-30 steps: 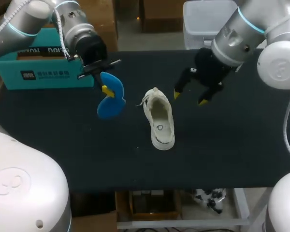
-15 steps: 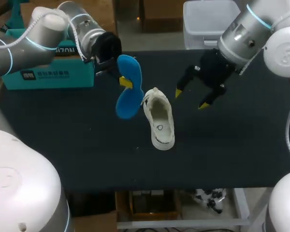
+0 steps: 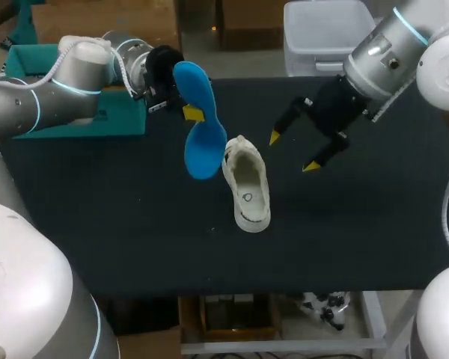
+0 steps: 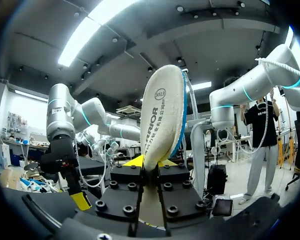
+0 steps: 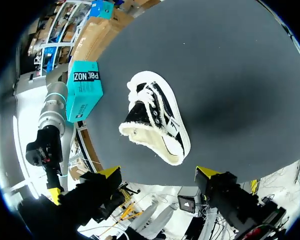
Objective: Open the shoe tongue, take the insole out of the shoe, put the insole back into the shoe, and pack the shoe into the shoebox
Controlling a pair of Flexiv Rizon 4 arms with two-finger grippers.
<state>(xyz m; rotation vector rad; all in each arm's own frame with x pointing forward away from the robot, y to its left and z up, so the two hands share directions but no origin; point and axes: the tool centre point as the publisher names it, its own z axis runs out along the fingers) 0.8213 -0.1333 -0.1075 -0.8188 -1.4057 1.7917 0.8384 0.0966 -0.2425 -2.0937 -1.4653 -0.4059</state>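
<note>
Since one second ago the left arm has carried the insole (image 3: 200, 120) from the left part of the counter (image 3: 359, 224) toward the middle. It has also turned the insole more upright, and the right arm has drawn a little back from the shoe (image 3: 247, 183). The left tool (image 3: 190, 113) is clenched on the insole at about the middle of its length. In the head view the blue face shows, and the lower end hangs in the air just beside the laced end of the shoe; I cannot tell if they touch. In the left wrist view the insole (image 4: 162, 115) stands up between the two fingers of the left tool (image 4: 149, 167), with its pale printed face and a blue edge showing. The shoe lies on the counter near the middle, opening upward, laced end toward the far side. In the right wrist view the shoe (image 5: 155, 117) is black and white with white laces, and its pale inside is open to see. The right tool (image 3: 293, 152) hangs above the counter to the right of the shoe, released, its yellow tips wide apart and touching nothing. From its own camera the right tool (image 5: 158, 172) has the shoe ahead of it. The teal shoebox (image 3: 123, 123) stands at the far left of the counter, partly behind the left arm and well apart from the shoe; in the right wrist view the shoebox (image 5: 85, 90) is beyond the shoe.
</note>
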